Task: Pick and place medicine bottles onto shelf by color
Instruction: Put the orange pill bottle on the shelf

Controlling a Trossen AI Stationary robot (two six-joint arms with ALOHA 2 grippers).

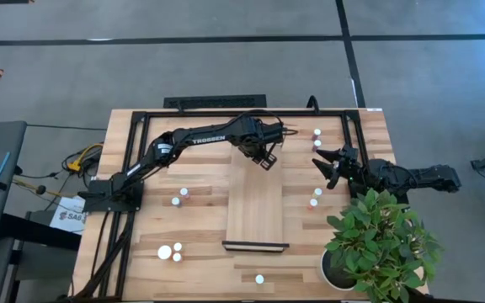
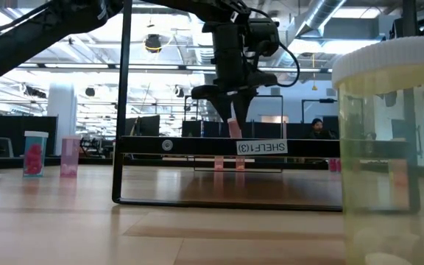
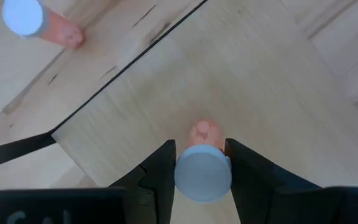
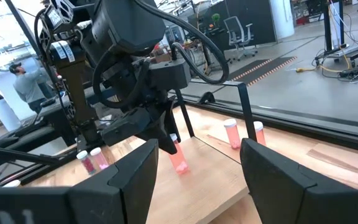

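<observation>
My left gripper (image 1: 263,156) is shut on a small pink bottle with a white cap (image 3: 202,174) over the far end of the pale shelf board (image 1: 255,206). The bottle also shows in the low view (image 2: 234,129) and the right wrist view (image 4: 179,160). My right gripper (image 1: 331,168) is open and empty, off the shelf's right side, pointing at the left gripper. Several other white-capped bottles stand on their bases on the slatted tabletop: two at the far right (image 1: 317,138), two right of the shelf (image 1: 316,198), two to its left (image 1: 180,196). My left gripper pinches the bottle at its white cap (image 3: 191,186) between the two fingers (image 3: 160,174). The fingers come from above, pointing down. The bottle hangs upright below them, its pink body (image 3: 204,134) toward the board. Whether its base touches the shelf, I cannot tell.
A potted plant (image 1: 381,244) stands at the near right corner, close to my right arm. More bottles stand near left (image 1: 171,252) and one at the near edge (image 1: 259,279), which looms large in the low view (image 2: 389,147). The shelf's dark end rail (image 1: 255,246) is at its near end.
</observation>
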